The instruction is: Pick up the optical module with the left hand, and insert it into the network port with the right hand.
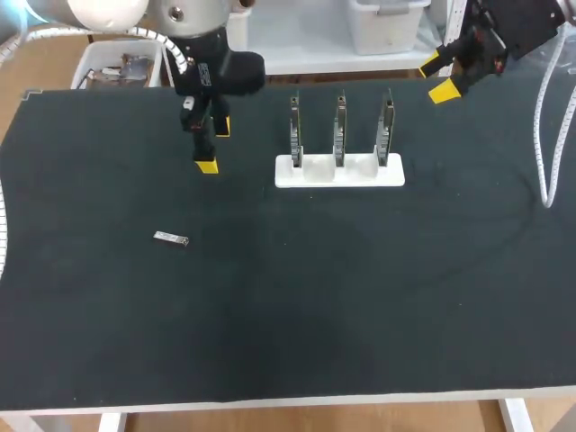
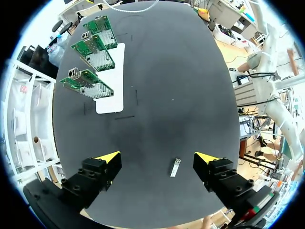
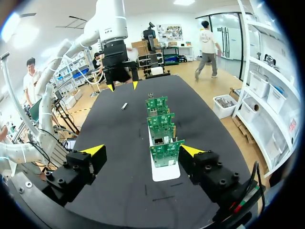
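The dark surface (image 1: 360,306) fills nearly all of the head view. The left arm (image 1: 202,54) comes in over its far left part, and the right arm (image 1: 504,31) is at the far right corner. A white base (image 1: 339,171) lies at the far middle of the surface, with three green boards (image 1: 340,126) standing upright in it, side by side in a row. The left claw (image 1: 214,146) hangs above the surface to the left of the base, its fingers released and wide apart, grasping nothing. The right claw (image 1: 437,78) is up beyond the right end of the base, also released and with nothing in it; in its own view the boards (image 3: 162,129) stand ahead of it. The module (image 1: 170,238), small and silver, lies flat on the surface, nearer than the left claw and well apart from the base. In the left wrist view the module (image 2: 175,167) shows below, between the open fingers, and they do not touch it.
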`<state>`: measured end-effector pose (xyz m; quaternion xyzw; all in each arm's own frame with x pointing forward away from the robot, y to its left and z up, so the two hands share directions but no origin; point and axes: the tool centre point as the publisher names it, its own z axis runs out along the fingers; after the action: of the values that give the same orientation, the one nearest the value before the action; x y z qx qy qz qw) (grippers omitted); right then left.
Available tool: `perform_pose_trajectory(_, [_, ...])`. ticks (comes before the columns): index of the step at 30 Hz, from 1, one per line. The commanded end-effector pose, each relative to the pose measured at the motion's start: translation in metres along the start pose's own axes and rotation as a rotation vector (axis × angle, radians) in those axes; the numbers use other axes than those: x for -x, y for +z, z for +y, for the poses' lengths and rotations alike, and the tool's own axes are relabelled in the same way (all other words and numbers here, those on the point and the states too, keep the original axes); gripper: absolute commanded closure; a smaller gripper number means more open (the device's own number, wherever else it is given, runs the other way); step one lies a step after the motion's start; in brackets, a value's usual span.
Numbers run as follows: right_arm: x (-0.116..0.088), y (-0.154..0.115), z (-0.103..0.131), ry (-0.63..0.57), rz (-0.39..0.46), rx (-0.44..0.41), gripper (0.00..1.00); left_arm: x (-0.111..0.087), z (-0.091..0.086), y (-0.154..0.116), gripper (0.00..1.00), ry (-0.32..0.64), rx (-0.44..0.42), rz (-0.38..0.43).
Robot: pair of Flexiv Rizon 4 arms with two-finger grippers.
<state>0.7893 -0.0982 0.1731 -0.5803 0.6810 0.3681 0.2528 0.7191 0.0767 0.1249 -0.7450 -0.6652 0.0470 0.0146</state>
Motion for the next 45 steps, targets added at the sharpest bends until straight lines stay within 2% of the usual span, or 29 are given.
perform_pose_trajectory(1, [0.000,0.000,0.003,0.000,0.000,-0.007,0.00,-0.001,-0.001,0.001,0.00,0.011,0.007,0.002])
perform_pose_trajectory(7, [0.000,0.000,0.003,0.000,0.000,-0.007,0.00,-0.008,-0.003,0.012,0.00,0.038,0.019,-0.006])
perform_pose_trajectory(12, [0.000,0.000,0.003,0.000,0.000,-0.007,0.00,-0.021,-0.011,0.018,0.00,0.045,0.037,0.001])
perform_pose_trajectory(17, [0.000,0.000,0.003,0.000,0.000,-0.007,0.00,-0.039,-0.023,0.029,0.00,0.056,0.042,0.037])
perform_pose_trajectory(24, [0.000,0.000,0.003,0.000,0.000,-0.007,0.00,-0.064,-0.044,0.052,0.00,0.142,0.029,0.058])
perform_pose_trajectory(31, [0.000,0.000,0.003,0.000,0.000,-0.007,0.00,-0.085,-0.058,0.071,0.00,0.133,0.004,0.063])
perform_pose_trajectory(37, [0.000,0.000,0.003,0.000,0.000,-0.007,0.00,-0.088,-0.063,0.079,0.00,0.109,0.012,0.067])
perform_pose_trajectory(45, [0.000,0.000,0.003,0.000,0.000,-0.007,0.00,-0.083,-0.065,0.086,0.00,0.138,0.035,0.073])
